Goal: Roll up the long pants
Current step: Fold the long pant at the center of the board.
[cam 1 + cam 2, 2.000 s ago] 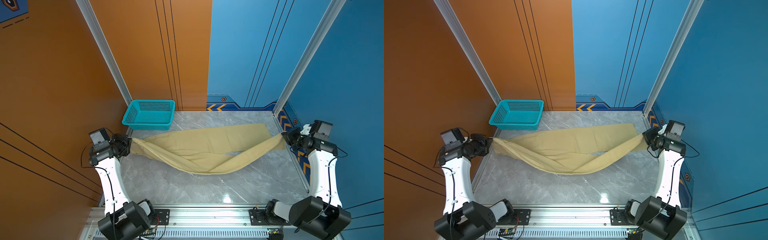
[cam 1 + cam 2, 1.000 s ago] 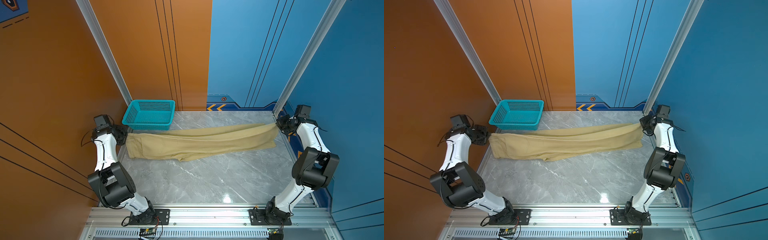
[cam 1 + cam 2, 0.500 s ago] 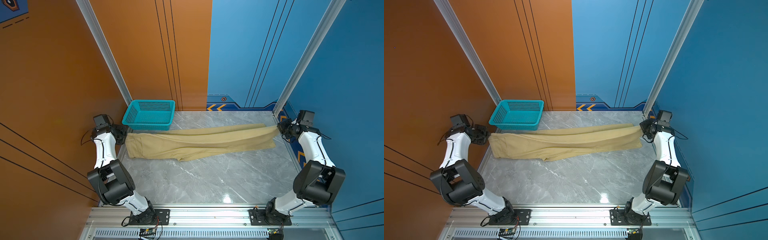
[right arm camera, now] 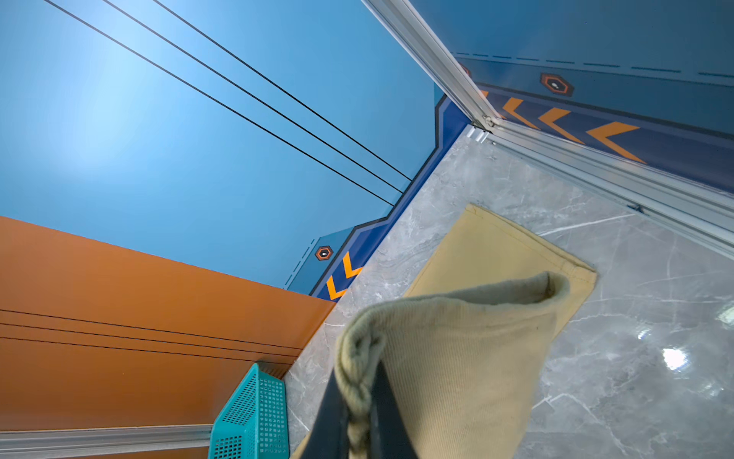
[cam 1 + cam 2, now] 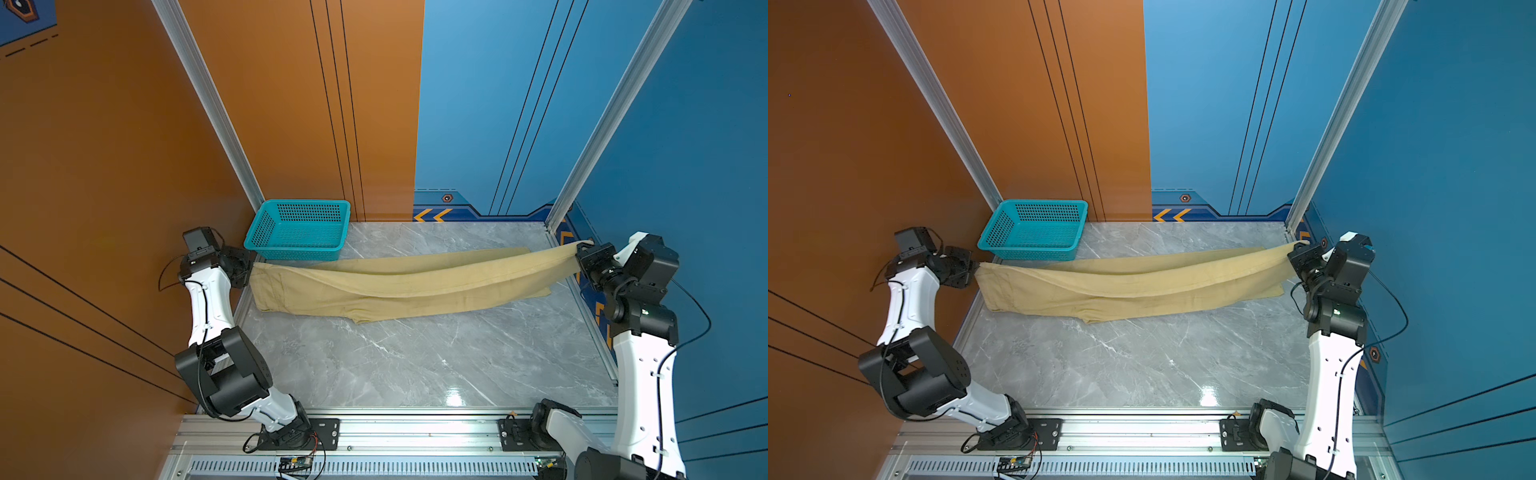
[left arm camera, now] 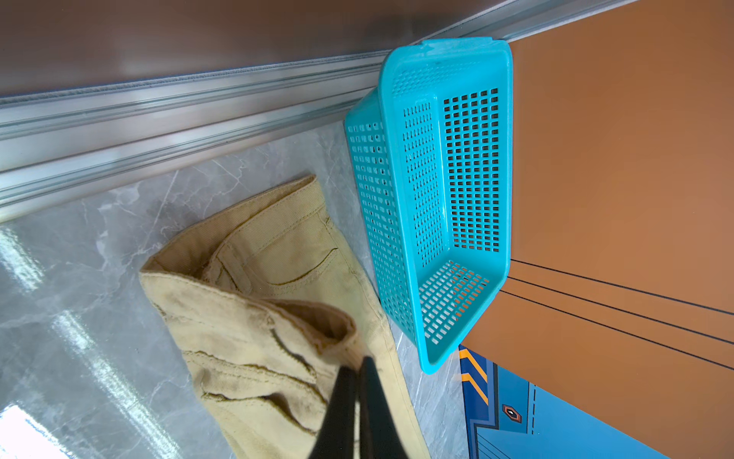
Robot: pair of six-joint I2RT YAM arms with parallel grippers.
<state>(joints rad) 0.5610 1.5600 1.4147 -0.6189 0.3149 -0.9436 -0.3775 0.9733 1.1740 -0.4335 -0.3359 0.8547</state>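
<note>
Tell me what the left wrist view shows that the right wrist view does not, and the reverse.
Only the left wrist view: the waistband of the long pants, pinched by the left tool. Only the right wrist view: two leg hems, one flat on the table, one pinched by the right tool. Both: the pants, the teal basket, the table.

In the right wrist view the teal basket (image 4: 254, 413) is cut off by the picture's edge and the flat leg of the long pants (image 4: 468, 357) is partly hidden behind the lifted hem, while in a top view the right arm (image 5: 642, 374) is cropped at its elbow.
</note>
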